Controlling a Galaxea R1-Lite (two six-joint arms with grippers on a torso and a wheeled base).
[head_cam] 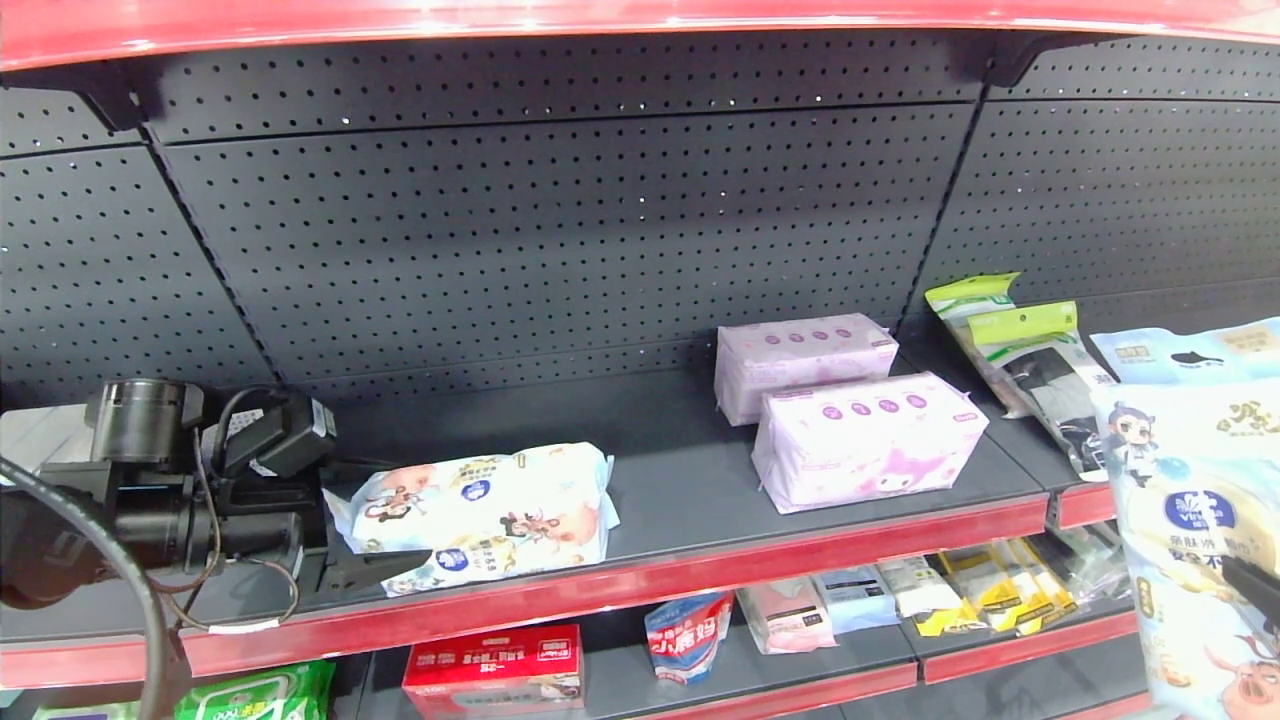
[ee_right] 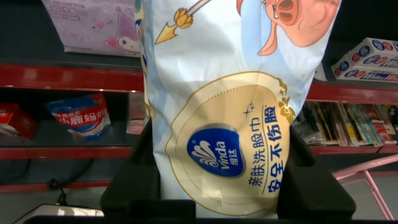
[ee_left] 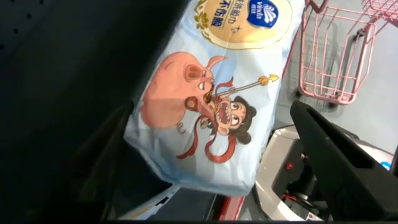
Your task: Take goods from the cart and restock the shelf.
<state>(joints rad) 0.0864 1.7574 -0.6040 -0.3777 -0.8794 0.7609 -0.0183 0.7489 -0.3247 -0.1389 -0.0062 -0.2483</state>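
Note:
A cartoon-printed tissue pack [head_cam: 480, 512] [ee_left: 211, 93] lies flat at the left front of the dark shelf [head_cam: 670, 470]. My left gripper [head_cam: 385, 522] [ee_left: 211, 115] straddles its near end. It is open, with a gap showing between one finger [ee_left: 339, 158] and the pack. A second pack of the same kind [head_cam: 1190, 540] [ee_right: 230, 106] hangs upright in front of the shelf's right end. My right gripper [ee_right: 227, 165] is shut on its lower end, and one of its fingers [head_cam: 1255, 585] shows at the pack's side.
Two pink tissue packs [head_cam: 805, 365] [head_cam: 865, 440] sit mid-shelf, and green-topped packets [head_cam: 1030, 355] lean further right. Bare shelf lies between the cartoon pack and the pink ones. The lower shelves hold a red box [head_cam: 495, 668] and small packets. A pink cart [ee_left: 336, 56] stands to my right.

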